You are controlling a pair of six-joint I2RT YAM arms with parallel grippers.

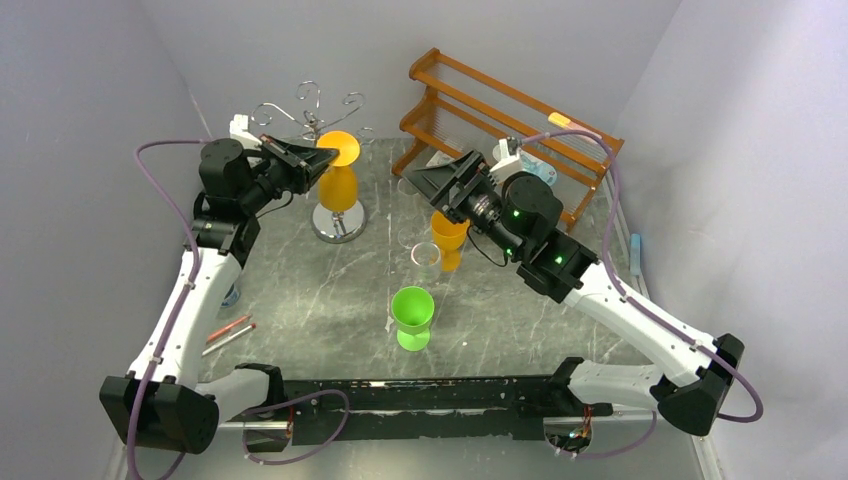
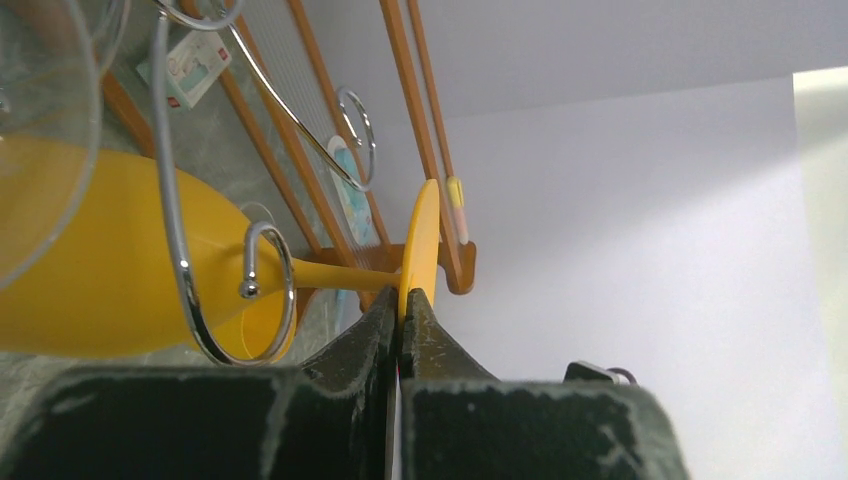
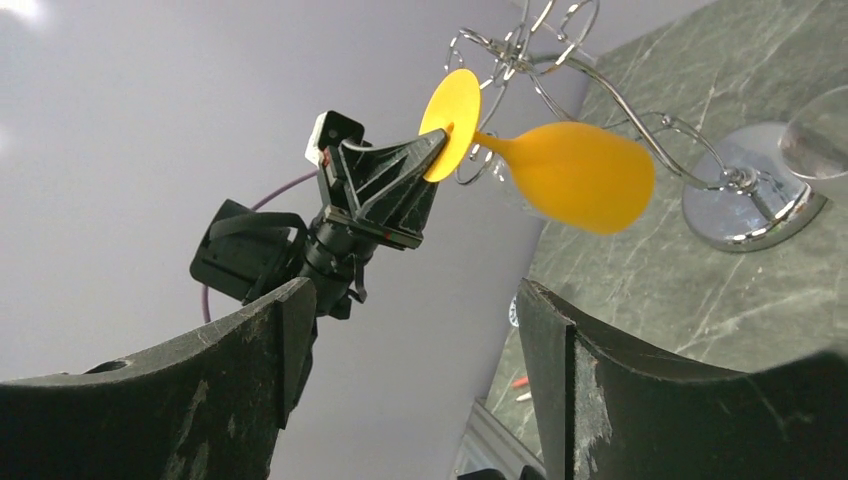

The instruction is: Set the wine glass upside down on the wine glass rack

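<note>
The yellow wine glass hangs upside down, foot up, among the curled arms of the silver wine glass rack. My left gripper is shut on the rim of its round foot. The stem runs past a curled wire loop; I cannot tell whether it rests on the wire. The bowl hangs beside the pole above the mirrored base. My right gripper is open and empty, right of the rack, its fingers wide apart.
An orange glass, a clear glass and a green glass stand mid-table. A brown wooden two-tier shelf stands at back right. Pens lie near the left arm. Walls close in on both sides.
</note>
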